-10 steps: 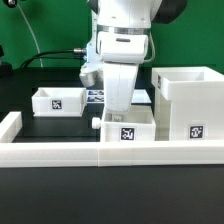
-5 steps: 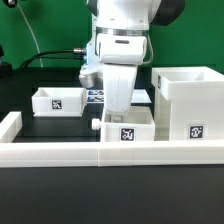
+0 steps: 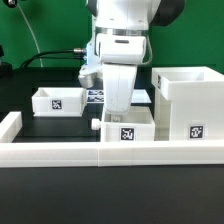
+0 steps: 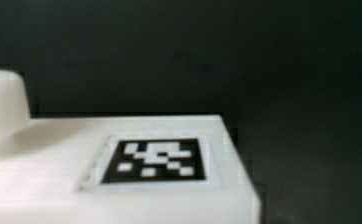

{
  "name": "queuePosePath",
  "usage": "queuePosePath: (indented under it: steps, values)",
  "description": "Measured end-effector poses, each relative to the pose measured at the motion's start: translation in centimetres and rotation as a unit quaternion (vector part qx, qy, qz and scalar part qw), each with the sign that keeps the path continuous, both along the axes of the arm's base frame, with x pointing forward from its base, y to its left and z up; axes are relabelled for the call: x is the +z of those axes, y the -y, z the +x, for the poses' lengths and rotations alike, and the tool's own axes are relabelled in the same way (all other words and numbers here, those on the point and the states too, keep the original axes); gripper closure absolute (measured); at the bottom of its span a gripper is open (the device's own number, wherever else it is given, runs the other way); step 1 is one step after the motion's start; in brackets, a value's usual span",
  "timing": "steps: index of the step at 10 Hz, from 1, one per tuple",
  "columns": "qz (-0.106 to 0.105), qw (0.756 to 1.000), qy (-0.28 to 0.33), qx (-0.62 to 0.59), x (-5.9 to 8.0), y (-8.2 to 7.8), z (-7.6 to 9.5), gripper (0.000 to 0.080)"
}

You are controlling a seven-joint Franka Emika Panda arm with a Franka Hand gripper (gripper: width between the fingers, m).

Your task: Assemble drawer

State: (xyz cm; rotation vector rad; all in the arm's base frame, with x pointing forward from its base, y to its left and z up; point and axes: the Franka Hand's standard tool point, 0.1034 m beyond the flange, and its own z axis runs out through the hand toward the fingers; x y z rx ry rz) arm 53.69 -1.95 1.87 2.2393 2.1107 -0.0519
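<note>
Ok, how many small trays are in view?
2: the left tray at the exterior view's left, the middle tray below the arm, beside the box shell.

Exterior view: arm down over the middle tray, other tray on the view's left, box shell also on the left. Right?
Not quite. The box shell stands on the exterior view's right, not its left; the exterior view shows it. The rest holds: the arm is down over the middle tray, and the other tray is on the view's left.
</note>
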Motion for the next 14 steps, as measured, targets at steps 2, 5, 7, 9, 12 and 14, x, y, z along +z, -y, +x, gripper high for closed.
queuePosePath:
  steps: [2, 5, 7, 9, 12, 14]
  values:
    - [0.0, 1.0, -0.006, 0.011, -0.2, -0.8, -0.3, 0.0755]
    - [0.002, 1.0, -0.011, 0.013, -0.3, -1.3, -0.4, 0.0755]
    - [0.002, 1.0, -0.011, 0.013, -0.3, -1.3, -0.4, 0.0755]
    - [0.002, 1.0, -0.011, 0.012, -0.3, -1.2, -0.4, 0.0755]
    - [-0.001, 1.0, -0.016, 0.013, -0.4, -1.7, -0.7, 0.0755]
    - [-0.002, 1.0, -0.022, 0.011, -0.2, -1.6, -0.4, 0.0755]
